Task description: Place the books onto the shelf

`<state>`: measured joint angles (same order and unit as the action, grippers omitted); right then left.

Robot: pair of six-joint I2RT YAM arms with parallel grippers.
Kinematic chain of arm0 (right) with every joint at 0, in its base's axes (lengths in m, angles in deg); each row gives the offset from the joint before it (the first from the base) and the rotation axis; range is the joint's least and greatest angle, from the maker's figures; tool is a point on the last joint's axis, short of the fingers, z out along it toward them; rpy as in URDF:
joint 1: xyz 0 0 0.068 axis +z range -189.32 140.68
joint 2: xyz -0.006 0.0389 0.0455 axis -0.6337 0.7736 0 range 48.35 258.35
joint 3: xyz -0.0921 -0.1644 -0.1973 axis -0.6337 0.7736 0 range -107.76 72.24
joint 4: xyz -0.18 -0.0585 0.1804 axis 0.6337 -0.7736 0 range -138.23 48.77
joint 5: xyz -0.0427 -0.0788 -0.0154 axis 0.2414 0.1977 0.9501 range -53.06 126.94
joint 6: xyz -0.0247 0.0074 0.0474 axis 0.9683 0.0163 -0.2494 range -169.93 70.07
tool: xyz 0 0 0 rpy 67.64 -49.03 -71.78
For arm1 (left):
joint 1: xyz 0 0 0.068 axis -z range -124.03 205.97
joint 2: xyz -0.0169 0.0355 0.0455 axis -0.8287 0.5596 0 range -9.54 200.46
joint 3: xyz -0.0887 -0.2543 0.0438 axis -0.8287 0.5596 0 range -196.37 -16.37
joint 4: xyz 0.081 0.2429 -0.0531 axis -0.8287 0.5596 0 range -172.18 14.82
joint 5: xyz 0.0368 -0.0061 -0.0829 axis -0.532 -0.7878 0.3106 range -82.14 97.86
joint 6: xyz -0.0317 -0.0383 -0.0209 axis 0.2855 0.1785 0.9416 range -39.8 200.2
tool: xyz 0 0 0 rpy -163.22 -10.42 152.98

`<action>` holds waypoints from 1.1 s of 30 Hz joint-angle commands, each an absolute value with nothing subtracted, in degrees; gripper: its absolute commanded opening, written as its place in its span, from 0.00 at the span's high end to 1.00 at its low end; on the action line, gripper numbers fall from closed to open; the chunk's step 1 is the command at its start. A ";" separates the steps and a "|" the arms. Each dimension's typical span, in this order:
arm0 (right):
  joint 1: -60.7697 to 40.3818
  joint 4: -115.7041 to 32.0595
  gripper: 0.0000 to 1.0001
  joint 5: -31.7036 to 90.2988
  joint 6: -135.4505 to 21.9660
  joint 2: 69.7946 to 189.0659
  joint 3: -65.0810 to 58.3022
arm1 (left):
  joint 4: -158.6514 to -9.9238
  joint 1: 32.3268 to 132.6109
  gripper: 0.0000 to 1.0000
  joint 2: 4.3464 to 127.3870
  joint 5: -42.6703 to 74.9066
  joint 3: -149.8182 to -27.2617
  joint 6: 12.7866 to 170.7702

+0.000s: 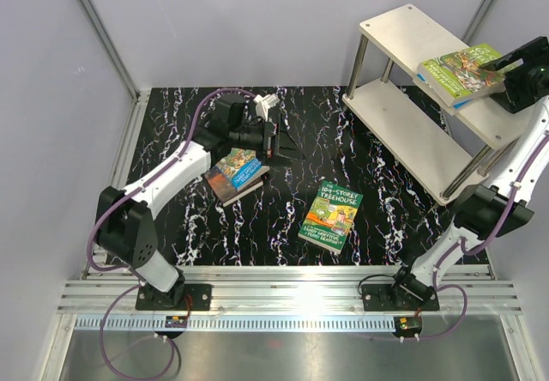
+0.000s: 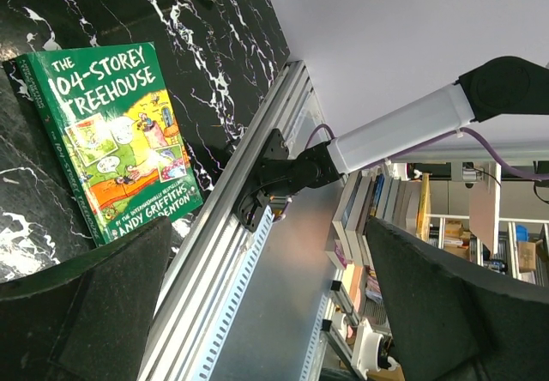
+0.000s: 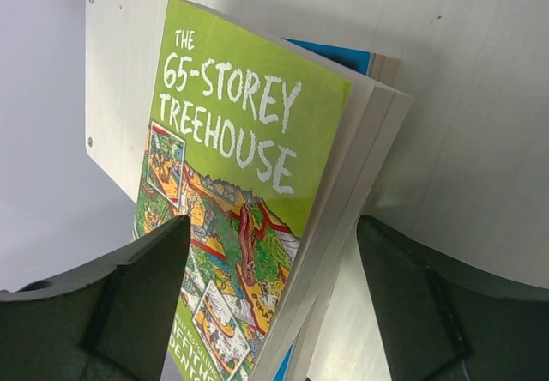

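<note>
The light green Treehouse book [image 3: 249, 158] lies on top of the shelf [image 3: 463, 123], between the right pincer's [image 3: 273, 226] wide-apart fingers. The left pincer [image 2: 270, 226] gapes too, over the black marbled table [image 1: 283, 175], near a dark green book [image 2: 107, 141]. White walls [image 1: 257, 21] stand around.

walls [image 1: 257, 21]: plain pale grey panels on three sides
table top [image 1: 283, 184]: black, white veining
rails [image 1: 283, 288]: ribbed metal along near edge
bookcase [image 2: 360, 218]: crowded, beyond table

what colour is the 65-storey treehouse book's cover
Lime green on the 65-storey treehouse book, with white title lettering; best seen in the right wrist view.
</note>
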<state>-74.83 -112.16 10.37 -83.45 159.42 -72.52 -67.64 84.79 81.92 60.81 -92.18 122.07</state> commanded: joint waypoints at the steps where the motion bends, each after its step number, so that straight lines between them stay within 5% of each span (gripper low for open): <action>1: -74.92 -132.55 0.13 18.04 -79.29 157.97 -68.92 | -66.90 84.62 0.01 82.92 61.38 -95.47 120.20; 6: -74.83 -130.70 0.00 22.16 -77.97 150.14 -61.09 | -63.82 84.62 0.01 83.97 60.68 -96.53 118.52; 16: -72.55 -131.76 0.00 21.75 -78.84 127.41 -51.34 | -56.00 84.62 0.01 85.20 55.94 -97.32 113.87; 25: -61.14 -116.46 0.00 -3.47 -83.59 100.92 -11.20 | -49.14 86.29 0.01 87.57 47.59 -94.60 108.41; 33: -51.55 -113.66 0.00 2.39 -82.53 103.89 11.67 | -48.17 91.74 0.01 96.87 41.87 -95.02 107.80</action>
<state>-55.46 -116.82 2.92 -82.26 102.96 7.03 -48.71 89.88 93.92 45.20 -94.43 109.24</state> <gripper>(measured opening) 0.994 0.985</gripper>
